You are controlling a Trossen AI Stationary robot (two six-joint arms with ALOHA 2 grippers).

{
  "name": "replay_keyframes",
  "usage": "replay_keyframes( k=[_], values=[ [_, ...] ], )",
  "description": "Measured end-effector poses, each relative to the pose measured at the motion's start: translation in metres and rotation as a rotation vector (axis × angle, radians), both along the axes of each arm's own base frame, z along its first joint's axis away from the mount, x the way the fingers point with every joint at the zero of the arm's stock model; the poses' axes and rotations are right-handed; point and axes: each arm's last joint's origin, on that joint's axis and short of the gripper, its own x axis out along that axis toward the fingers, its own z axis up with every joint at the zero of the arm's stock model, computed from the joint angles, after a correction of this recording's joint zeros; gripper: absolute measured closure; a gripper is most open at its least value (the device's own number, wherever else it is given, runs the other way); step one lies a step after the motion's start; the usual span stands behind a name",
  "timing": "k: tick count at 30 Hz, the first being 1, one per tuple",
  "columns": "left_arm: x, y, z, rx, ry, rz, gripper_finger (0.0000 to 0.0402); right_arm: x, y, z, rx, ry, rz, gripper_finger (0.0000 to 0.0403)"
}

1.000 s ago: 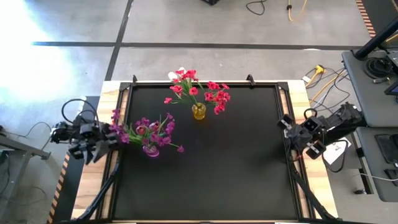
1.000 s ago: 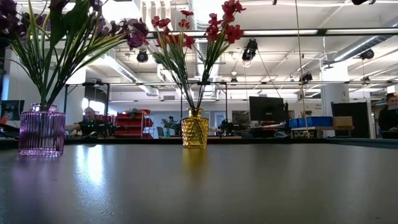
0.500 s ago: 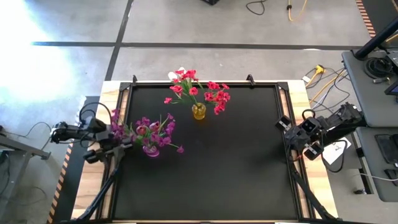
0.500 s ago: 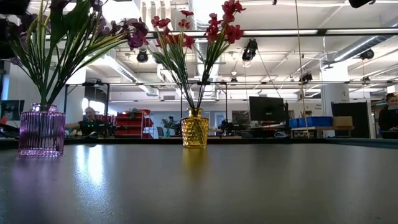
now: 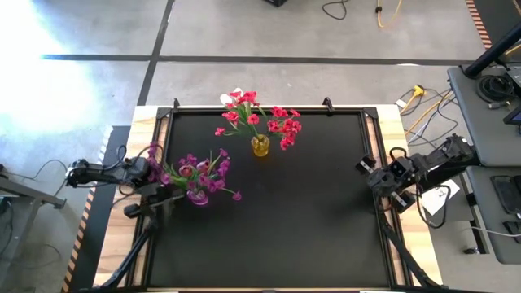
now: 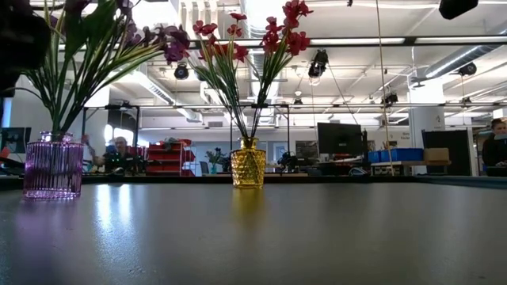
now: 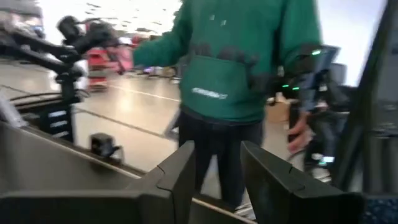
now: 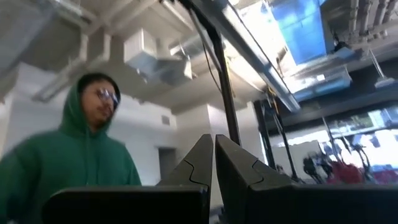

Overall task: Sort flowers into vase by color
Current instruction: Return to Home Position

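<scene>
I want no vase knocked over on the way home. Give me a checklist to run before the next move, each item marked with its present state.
1. Empty left hand: open, nothing in it, ok.
2. Empty right hand: shut, nothing in it, ok.
3. Upright purple vase with purple flowers in it: ok.
4. Upright yellow vase with red-pink flowers in it: ok.
5. Gap between left arm and the purple flowers: cannot tell; from above they show side by side.
6. Distance of the person in a green hoodie from the robot: cannot tell.
</scene>
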Motion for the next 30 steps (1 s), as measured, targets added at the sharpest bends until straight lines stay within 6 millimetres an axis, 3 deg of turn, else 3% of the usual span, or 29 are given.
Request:
replay_keyframes(
  k=[7, 14, 18, 25, 30],
  values=[
    [0.001, 0.0, 0.0, 0.033, -0.077, 0.026, 0.0287, 0.012, 0.003, -0.018, -0.134, 0.183, -0.116, 0.039],
    [0.001, 0.0, 0.0, 0.029, -0.069, 0.029, 0.0287, 0.022, -0.001, -0.04, -0.097, 0.467, -0.332, 0.039],
    [0.001, 0.0, 0.0, 0.028, -0.068, 0.041, 0.0287, 0.023, -0.003, -0.048, -0.125, 0.546, -0.422, 0.039],
    [0.001, 0.0, 0.0, 0.028, -0.068, 0.041, 0.0287, 0.025, -0.001, -0.067, -0.135, 0.745, -0.371, 0.039],
    [0.0, 0.001, 0.003, 0.026, -0.08, 0.041, 0.0287, 0.024, 0.001, -0.068, -0.148, 0.753, -0.282, 0.039]
  ],
)
